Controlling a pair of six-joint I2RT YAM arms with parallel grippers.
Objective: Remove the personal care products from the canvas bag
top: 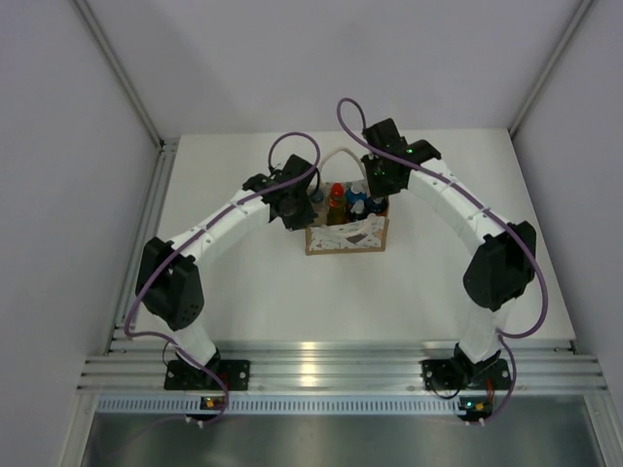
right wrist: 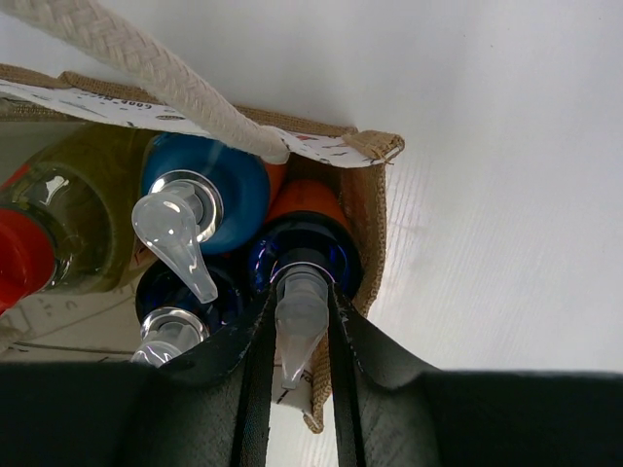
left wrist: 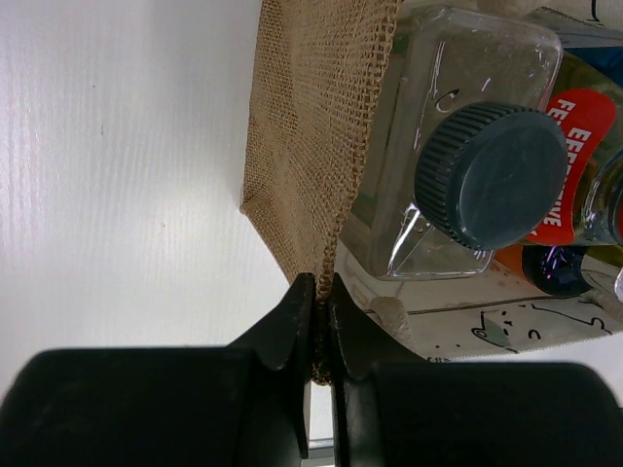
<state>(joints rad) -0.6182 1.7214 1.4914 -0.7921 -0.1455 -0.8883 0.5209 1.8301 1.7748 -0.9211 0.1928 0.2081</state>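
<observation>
The canvas bag (top: pixel 347 236) stands upright mid-table with the bottles inside. My left gripper (left wrist: pixel 318 287) is shut on the woven left edge of the bag (left wrist: pixel 311 146). Just inside that edge stands the clear bottle with the dark cap (left wrist: pixel 492 175). My right gripper (right wrist: pixel 302 292) is inside the bag's right end, shut on the clear pump head of an orange bottle with a dark-blue cap (right wrist: pixel 310 243). Beside it are a second orange bottle with a blue cap (right wrist: pixel 209 185), a third dark-blue cap (right wrist: pixel 185 287) and the yellow-green bottle (right wrist: pixel 78 214) with its red cap (right wrist: pixel 18 261).
A cream rope handle (right wrist: pixel 146 58) arches over the bag's opening, above the bottles; it also shows in the top view (top: pixel 341 154). The white table (top: pixel 243 282) is bounded by grey walls at the sides and an aluminium rail (top: pixel 331 370) at the front.
</observation>
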